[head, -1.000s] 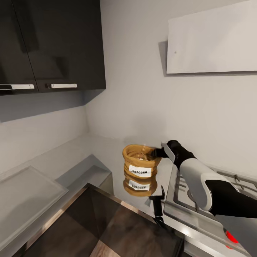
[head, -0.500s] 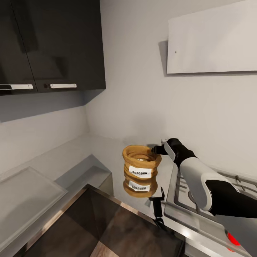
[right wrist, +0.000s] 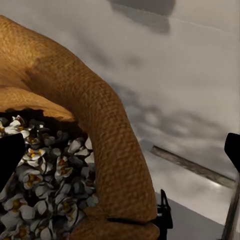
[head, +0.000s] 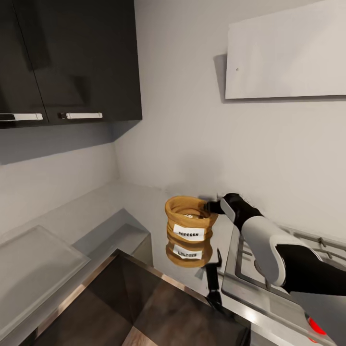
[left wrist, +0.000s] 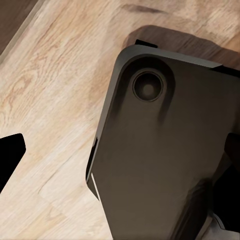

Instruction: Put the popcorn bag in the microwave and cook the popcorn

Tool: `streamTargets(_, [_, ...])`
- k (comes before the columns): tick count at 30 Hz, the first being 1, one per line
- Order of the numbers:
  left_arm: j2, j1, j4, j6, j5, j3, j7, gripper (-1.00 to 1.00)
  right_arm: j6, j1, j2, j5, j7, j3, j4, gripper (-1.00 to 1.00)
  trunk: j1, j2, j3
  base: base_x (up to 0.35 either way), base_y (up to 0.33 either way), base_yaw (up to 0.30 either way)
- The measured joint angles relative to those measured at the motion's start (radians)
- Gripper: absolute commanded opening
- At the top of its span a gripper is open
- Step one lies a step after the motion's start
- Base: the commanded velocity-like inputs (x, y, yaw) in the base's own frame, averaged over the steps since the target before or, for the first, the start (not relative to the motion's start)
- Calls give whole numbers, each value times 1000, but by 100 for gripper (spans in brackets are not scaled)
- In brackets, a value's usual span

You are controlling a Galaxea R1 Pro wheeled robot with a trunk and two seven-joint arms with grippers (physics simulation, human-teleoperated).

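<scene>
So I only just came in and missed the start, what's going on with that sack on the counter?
The robot's right gripper is at the rolled rim of the popcorn bag, one dark fingertip inside over the popcorn, the other outside. Whether it has clamped the rim can't be told. The bag stands upright on the shiny countertop beside the stovetop, its reflection below it. The left wrist camera looks down at wooden flooring.

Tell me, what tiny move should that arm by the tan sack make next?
Probably close the right gripper on the rolled rim of the mustard-tan popcorn bag: in the right wrist view the rim lies between the spread dark fingers, ungripped.
</scene>
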Motion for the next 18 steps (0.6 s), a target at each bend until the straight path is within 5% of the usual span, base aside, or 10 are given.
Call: streamTargets(18, [0, 0, 0, 0, 0, 0, 0, 100, -41, 1, -1, -3, -3, -4, 67, 100, 0, 0, 0, 0, 0, 0])
